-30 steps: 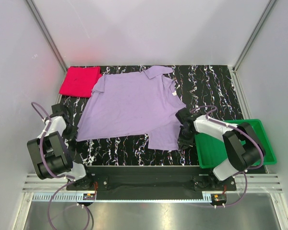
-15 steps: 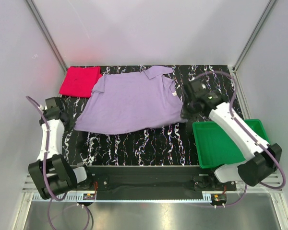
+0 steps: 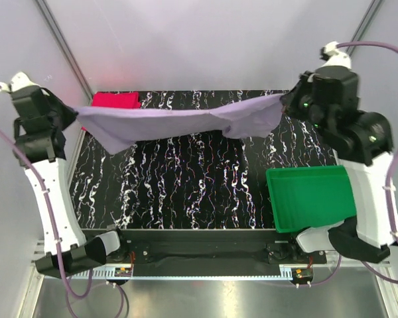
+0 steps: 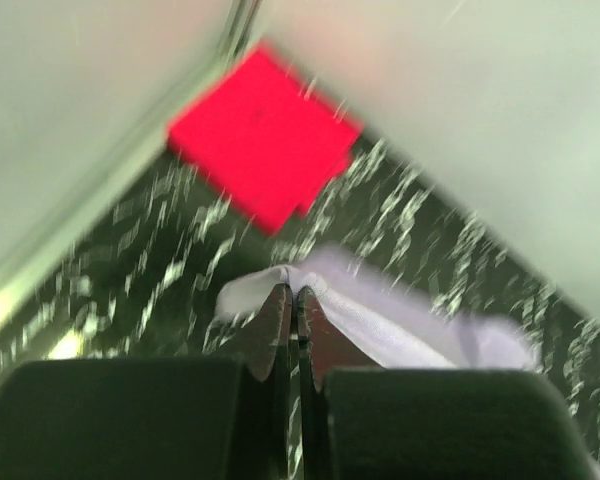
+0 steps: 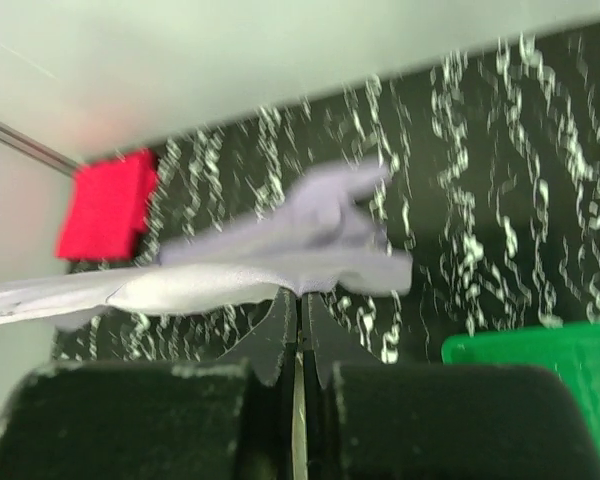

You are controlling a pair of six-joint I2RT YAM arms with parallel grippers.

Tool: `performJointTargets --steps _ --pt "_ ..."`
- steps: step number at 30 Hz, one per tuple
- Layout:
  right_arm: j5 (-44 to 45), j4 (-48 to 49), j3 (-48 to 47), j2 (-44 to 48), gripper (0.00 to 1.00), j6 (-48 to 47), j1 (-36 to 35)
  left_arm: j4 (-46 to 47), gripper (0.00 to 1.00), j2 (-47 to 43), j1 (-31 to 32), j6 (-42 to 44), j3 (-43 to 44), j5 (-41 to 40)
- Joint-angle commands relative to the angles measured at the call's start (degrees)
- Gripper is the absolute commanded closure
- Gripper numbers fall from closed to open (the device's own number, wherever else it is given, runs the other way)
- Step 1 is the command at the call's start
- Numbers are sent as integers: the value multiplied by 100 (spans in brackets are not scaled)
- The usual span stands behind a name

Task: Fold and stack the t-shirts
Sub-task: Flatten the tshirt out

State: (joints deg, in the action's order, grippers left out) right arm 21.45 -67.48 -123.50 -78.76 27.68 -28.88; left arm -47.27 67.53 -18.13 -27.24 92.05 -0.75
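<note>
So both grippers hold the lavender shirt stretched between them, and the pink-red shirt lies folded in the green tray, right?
Not in the green tray: the top view shows the pink-red shirt folded on the table, far left corner. The left gripper and right gripper hold the lavender shirt stretched between them.

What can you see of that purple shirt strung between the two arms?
The lavender t-shirt is plain, soft thin cloth, hanging in the air above the marbled black table, stretched sideways into a sagging band. The left gripper pinches one end, the right gripper the other, both shut on the fabric. Loose folds droop near each end.
</note>
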Motion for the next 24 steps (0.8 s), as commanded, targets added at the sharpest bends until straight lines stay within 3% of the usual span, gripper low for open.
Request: performJointTargets --steps 1,7,13,17,24 --pt "333 226 -639 457 100 -552 23 -125 100 -170 -15 412 1014 -126" --pt "53 920 -956 1275 100 -1273 23 -2 100 -406 46 913 2044 -180" --pt "-1028 1159 -1509 1829 100 -1906 32 25 100 -582 477 1335 2835 -827" --pt "-1336 912 -2177 1908 100 -1925 23 -28 100 -802 539 1625 3038 -1365" --pt "-1530 1412 -1537 2155 100 -1863 23 251 100 -1241 723 2065 2556 -2375"
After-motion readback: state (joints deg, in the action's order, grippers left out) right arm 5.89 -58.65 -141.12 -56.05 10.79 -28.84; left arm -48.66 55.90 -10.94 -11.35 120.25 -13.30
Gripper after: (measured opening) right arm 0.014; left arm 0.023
